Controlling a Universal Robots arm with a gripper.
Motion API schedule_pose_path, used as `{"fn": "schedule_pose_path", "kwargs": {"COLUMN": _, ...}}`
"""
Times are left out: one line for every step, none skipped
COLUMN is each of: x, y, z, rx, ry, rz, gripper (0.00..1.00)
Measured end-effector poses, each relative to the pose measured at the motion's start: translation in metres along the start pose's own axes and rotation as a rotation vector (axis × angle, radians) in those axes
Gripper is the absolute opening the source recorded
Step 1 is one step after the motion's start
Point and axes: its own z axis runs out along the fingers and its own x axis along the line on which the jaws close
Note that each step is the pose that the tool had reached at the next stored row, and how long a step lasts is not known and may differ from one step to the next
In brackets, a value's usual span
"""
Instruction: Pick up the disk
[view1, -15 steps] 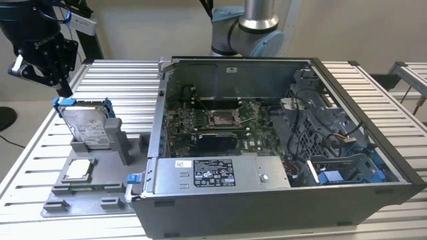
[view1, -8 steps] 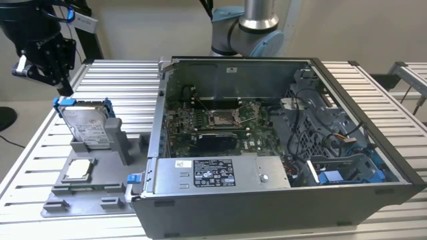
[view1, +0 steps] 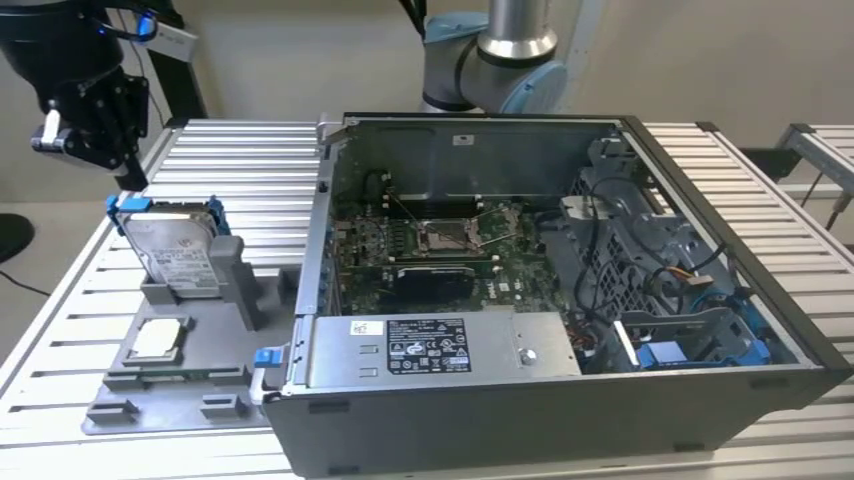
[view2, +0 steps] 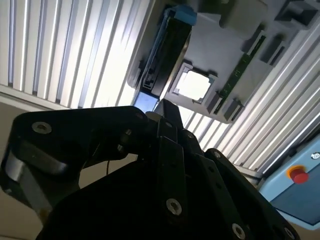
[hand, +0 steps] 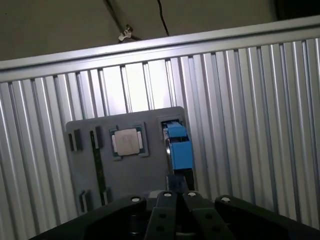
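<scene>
The disk (view1: 174, 245), a silver drive with a white label in a blue frame, stands on edge in a slot of the grey holder (view1: 187, 400) at the exterior view's left. In both wrist views I see it edge-on: its dark edge with a blue clip (view2: 165, 60) and its blue frame top (hand: 179, 147). My black gripper (view1: 131, 178) hangs above and behind the disk, apart from it. Its fingers are shut with nothing between them, as the gripper (view2: 167, 112) and the gripper (hand: 178, 194) show in the wrist views.
A small square silver chip (view1: 158, 338) (hand: 127, 141) lies in the holder beside the disk. An open computer case (view1: 534, 300) stands on the ribbed metal table (view1: 80, 300) to the exterior view's right of the holder. The arm's base (view1: 501, 50) rises behind the case.
</scene>
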Motion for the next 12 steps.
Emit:
{"fn": "schedule_pose_path", "kwargs": {"x": -0.0011, "y": 0.0006, "z": 0.0001, "rx": 0.0000, "ry": 0.0001, "rz": -0.003, "gripper": 0.00}}
{"fn": "schedule_pose_path", "kwargs": {"x": -0.0026, "y": 0.0022, "z": 0.0002, "rx": 0.0000, "ry": 0.0000, "rz": -0.005, "gripper": 0.00}}
{"fn": "schedule_pose_path", "kwargs": {"x": -0.0042, "y": 0.0046, "z": 0.0003, "rx": -0.0001, "ry": 0.0001, "rz": -0.005, "gripper": 0.00}}
{"fn": "schedule_pose_path", "kwargs": {"x": -0.0064, "y": 0.0075, "z": 0.0004, "rx": 0.0000, "ry": 0.0001, "rz": -0.005, "gripper": 0.00}}
{"fn": "schedule_pose_path", "kwargs": {"x": -0.0085, "y": 0.0117, "z": 0.0004, "rx": 0.0002, "ry": 0.0002, "rz": -0.005, "gripper": 0.00}}
{"fn": "schedule_pose_path", "kwargs": {"x": -0.0097, "y": 0.0142, "z": 0.0006, "rx": 0.0006, "ry": 0.0001, "rz": -0.005, "gripper": 0.00}}
{"fn": "schedule_pose_path", "kwargs": {"x": -0.0098, "y": 0.0143, "z": 0.0007, "rx": 0.0007, "ry": 0.0000, "rz": -0.005, "gripper": 0.00}}
{"fn": "schedule_pose_path", "kwargs": {"x": -0.0098, "y": 0.0143, "z": 0.0008, "rx": 0.0010, "ry": 0.0000, "rz": -0.005, "gripper": 0.00}}
{"fn": "schedule_pose_path", "kwargs": {"x": -0.0097, "y": 0.0143, "z": 0.0010, "rx": 0.0010, "ry": 0.0000, "rz": -0.006, "gripper": 0.00}}
{"fn": "schedule_pose_path", "kwargs": {"x": -0.0092, "y": 0.0143, "z": 0.0012, "rx": 0.0012, "ry": -0.0001, "rz": -0.006, "gripper": 0.00}}
{"fn": "schedule_pose_path", "kwargs": {"x": -0.0082, "y": 0.0142, "z": 0.0013, "rx": 0.0012, "ry": -0.0001, "rz": -0.005, "gripper": 0.00}}
{"fn": "schedule_pose_path", "kwargs": {"x": -0.0073, "y": 0.0140, "z": 0.0012, "rx": 0.0011, "ry": 0.0000, "rz": -0.005, "gripper": 0.00}}
